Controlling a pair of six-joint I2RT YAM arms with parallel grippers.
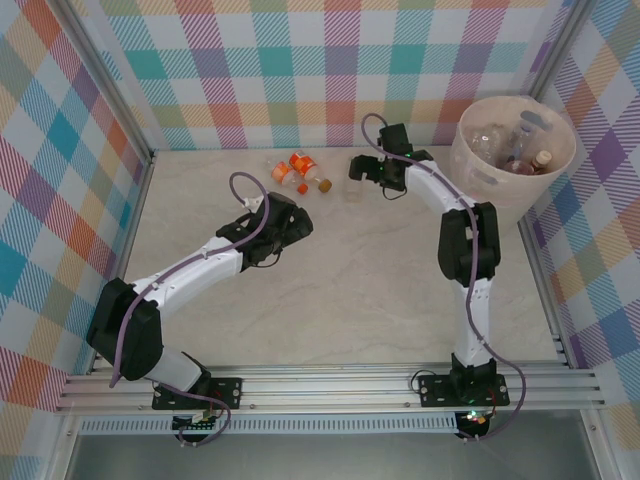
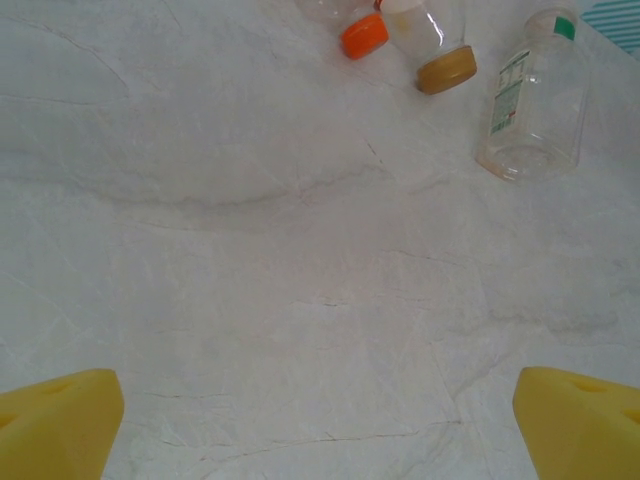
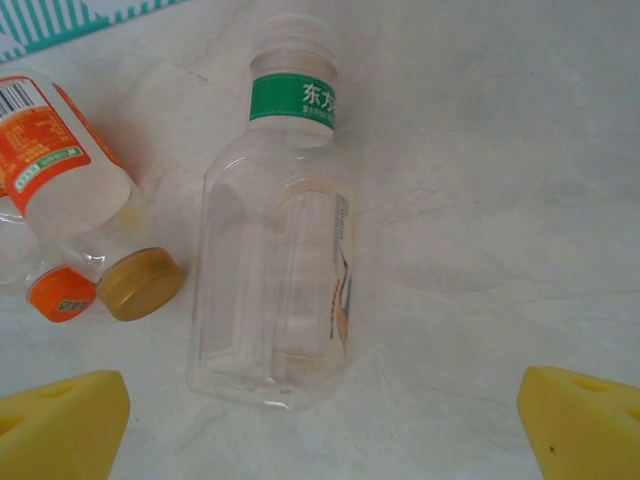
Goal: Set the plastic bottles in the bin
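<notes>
The left gripper (image 1: 285, 226) hangs over the bare marbled table (image 1: 350, 290) left of centre, its yellow fingers (image 2: 60, 425) spread wide with nothing between them. Farther back, the right gripper (image 1: 366, 168) hovers with its fingers just as wide apart above a clear bottle with a green neck band (image 3: 275, 290), which lies untouched on its side; just left of it lie an orange-labelled bottle with a tan cap (image 3: 70, 180) and an orange-capped bottle (image 3: 60, 295). In the far right corner stands the bin (image 1: 480, 170), with several bottles (image 1: 520, 150) inside.
</notes>
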